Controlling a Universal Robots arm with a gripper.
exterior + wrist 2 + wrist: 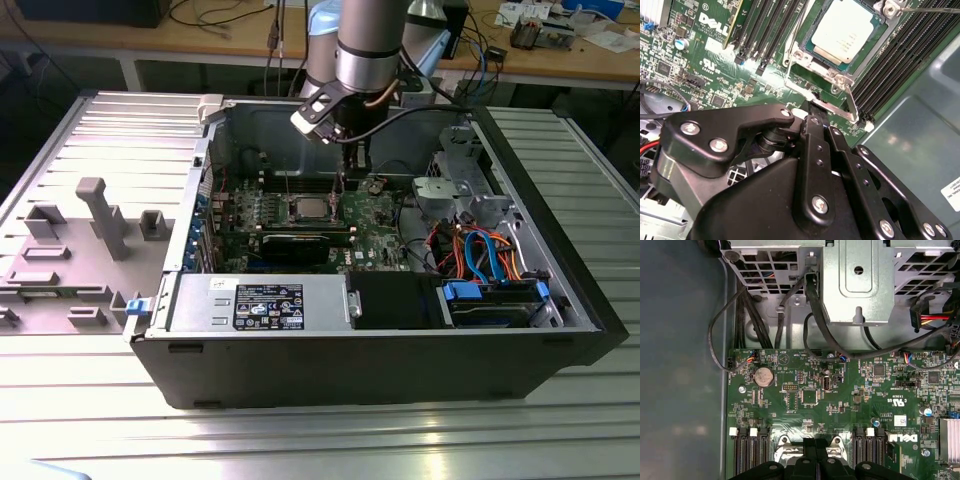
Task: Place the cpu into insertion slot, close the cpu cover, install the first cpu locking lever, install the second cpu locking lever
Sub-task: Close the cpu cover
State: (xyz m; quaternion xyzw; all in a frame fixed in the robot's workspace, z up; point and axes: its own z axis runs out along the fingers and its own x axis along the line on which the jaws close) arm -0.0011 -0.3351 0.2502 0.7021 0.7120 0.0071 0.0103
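The cpu [845, 29], a silver-topped square chip, lies in its socket on the green motherboard; in the exterior view the cpu [310, 208] sits mid-case. The cpu cover [815, 62] stands open beside it as a silver frame. One thin wire lever [854, 102] runs along the socket's side toward my fingers, and another lever [796, 32] stands up at the opposite side. My gripper [814, 107] is shut, its black tips just off the socket's edge beside the nearer lever's end, nothing visibly between them. My gripper [350, 185] hangs at the exterior view's right of the cpu. The shut gripper [816, 442] is over the board.
A silver power supply box [265, 303] lines the case's near wall. A metal drive cage [460, 190] and orange and blue cables [480, 250] fill the exterior view's right. Memory slots [910, 55] flank the socket. A grey fixture [100, 215] stands outside the case.
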